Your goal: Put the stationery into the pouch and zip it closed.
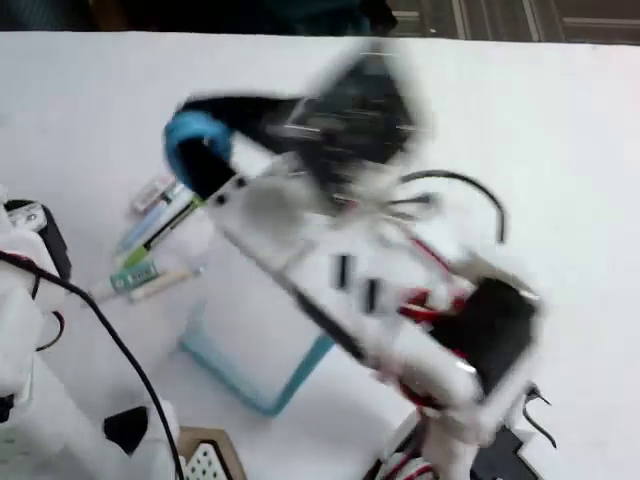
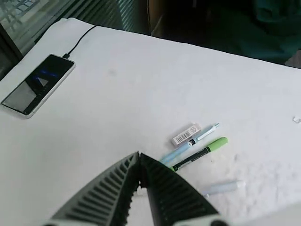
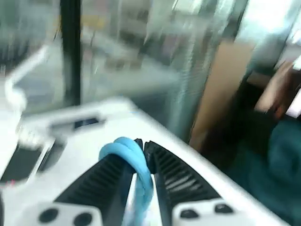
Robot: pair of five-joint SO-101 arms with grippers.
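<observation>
Several stationery items lie on the white table: a white eraser, a light blue pen, a green marker and a pale blue pen; in the high view they form a cluster. My left gripper hangs above the table just short of them, shut and holding nothing. The white pouch with a teal edge lies near the table's front. My right gripper is shut on a blue loop, seen in the high view above the stationery. Whether the loop belongs to the pouch is hidden.
A phone on a cable lies at the far side of the table. A black cable curls on the right. The right arm stretches across the table over the pouch. A left arm base stands at the front left.
</observation>
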